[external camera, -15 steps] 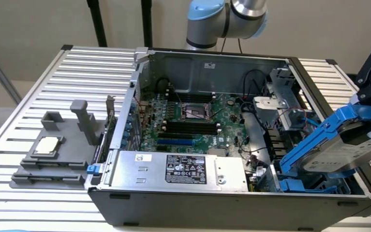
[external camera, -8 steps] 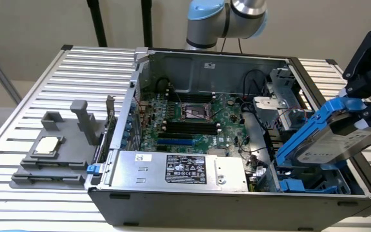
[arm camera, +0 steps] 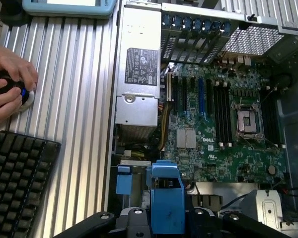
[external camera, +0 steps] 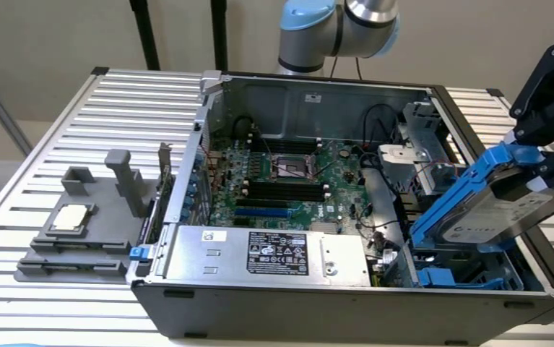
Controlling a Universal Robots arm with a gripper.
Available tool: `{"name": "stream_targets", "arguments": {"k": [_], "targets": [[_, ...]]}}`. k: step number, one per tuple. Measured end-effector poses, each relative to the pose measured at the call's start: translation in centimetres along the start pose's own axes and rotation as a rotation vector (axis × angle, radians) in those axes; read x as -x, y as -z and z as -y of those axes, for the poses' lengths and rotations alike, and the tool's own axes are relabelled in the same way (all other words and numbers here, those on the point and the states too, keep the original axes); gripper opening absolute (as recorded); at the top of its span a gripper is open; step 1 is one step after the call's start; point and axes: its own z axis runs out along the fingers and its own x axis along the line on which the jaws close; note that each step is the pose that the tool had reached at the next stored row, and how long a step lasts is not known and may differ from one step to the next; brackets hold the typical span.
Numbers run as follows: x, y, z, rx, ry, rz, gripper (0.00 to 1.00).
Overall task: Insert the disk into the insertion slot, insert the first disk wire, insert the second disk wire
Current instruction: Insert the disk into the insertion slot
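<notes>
A flat silver-grey disk point(external camera: 496, 217) in a bright blue plastic carrier is gripped, steeply tilted, between the fingers of the black gripper point(external camera: 539, 184). It is held above the open dark grey computer case's point(external camera: 354, 318) near corner, on the exterior view's right. The dark insertion slot point(external camera: 455, 278) with blue rails lies seemingly just below, partly hidden. At this tilt the carrier could be jammed against a rail.

I see the disk point(arm camera: 167, 201) in its blue carrier between my jaws, green motherboard point(arm camera: 223, 124) beyond, hand point(arm camera: 15, 69) by keyboard point(arm camera: 17, 188) on desk point(arm camera: 74, 99)
</notes>
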Motion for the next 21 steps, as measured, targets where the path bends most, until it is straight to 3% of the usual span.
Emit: {"name": "stream_targets", "arguments": {"k": [6,17,21], "targets": [[-0.5,0.46,-0.12,0.0060,-0.001,0.0003,0.32],[-0.5,1.95,-0.51,0.0065,-0.001,0.0003,0.32],[-0.6,1.85,-0.49,0.0065,-0.001,0.0009,0.32]]}}
